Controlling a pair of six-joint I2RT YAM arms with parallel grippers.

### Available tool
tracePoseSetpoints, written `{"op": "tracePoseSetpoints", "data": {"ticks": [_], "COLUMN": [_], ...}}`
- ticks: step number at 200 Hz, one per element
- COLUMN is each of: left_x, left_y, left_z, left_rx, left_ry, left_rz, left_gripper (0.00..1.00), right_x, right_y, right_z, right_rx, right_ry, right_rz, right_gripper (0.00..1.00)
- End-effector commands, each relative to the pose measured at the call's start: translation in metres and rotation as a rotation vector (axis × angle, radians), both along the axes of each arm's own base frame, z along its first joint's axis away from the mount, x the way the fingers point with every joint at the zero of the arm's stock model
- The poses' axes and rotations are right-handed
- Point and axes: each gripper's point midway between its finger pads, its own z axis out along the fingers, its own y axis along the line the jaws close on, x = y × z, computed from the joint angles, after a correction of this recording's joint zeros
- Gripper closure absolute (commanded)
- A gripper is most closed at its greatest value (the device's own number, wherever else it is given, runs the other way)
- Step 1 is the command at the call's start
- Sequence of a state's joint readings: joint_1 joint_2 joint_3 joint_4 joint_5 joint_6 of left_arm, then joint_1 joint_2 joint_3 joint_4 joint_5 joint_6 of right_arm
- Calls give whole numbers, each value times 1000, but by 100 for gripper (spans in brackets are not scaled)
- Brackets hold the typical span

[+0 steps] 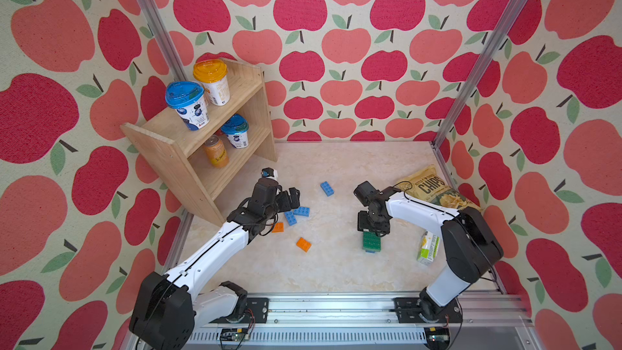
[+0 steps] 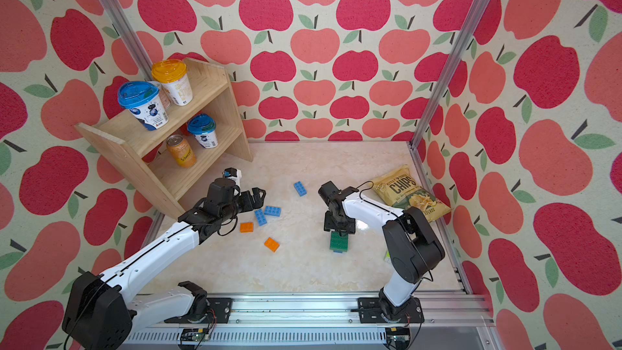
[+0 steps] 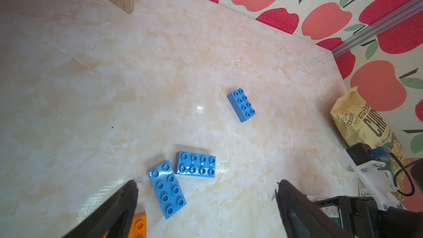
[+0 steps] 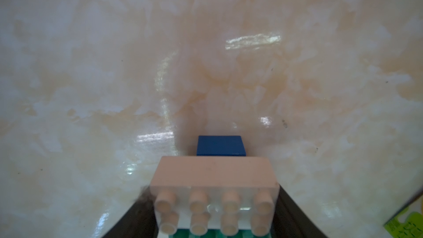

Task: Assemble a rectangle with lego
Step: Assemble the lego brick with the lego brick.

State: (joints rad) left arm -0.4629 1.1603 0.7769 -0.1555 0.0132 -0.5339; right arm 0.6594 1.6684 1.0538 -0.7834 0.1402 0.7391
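We're mid-stack here. The right gripper [image 1: 373, 228] points straight down at the counter [image 1: 336, 274], its jaws about half open and clamped on a white brick [image 4: 215, 175]. Directly under that brick sits the green layer [image 1: 372, 242], whose studs just peek out below the white one in the right wrist view. A dark blue brick [image 4: 220, 145] pokes out beyond the gripper's tips, low in the pile.

We read this as the seating step: the white brick's hollow underside has to line up square over the green studs. It then wants a firm, straight press until it clicks, and a clean release. Whether it's already seated, we can't tell.

The left gripper [image 3: 207, 184] hovers wide open and empty. Two blue bricks [image 3: 167, 188] lie touching just below it, a third [image 3: 241, 104] sits further out ahead, and an orange brick [image 3: 138, 225] peeks in beside one finger.

Everything is hard, glossy moulded plastic, boxy with round studs — slick pieces on a polished, marbled counter, so we'd expect them to skid if nudged.
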Motion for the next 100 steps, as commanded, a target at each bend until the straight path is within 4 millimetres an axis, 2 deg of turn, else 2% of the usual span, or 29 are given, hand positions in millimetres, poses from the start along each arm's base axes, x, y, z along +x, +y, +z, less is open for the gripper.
{"op": "tracePoseSetpoints", "data": {"ticks": [1, 100], "left_x": [2, 1], "left_y": [-3, -3], "left_z": [3, 2], "left_rx": [-11, -7], "left_ry": [-6, -4], "left_rz": [1, -1], "left_gripper": [3, 3], "right_x": [-7, -4], "right_y": [-11, -12], "right_z": [-6, 7], "right_rx": [-22, 13], "right_ry": [23, -10], "right_rz": [-45, -107], "right_gripper": [51, 50]}}
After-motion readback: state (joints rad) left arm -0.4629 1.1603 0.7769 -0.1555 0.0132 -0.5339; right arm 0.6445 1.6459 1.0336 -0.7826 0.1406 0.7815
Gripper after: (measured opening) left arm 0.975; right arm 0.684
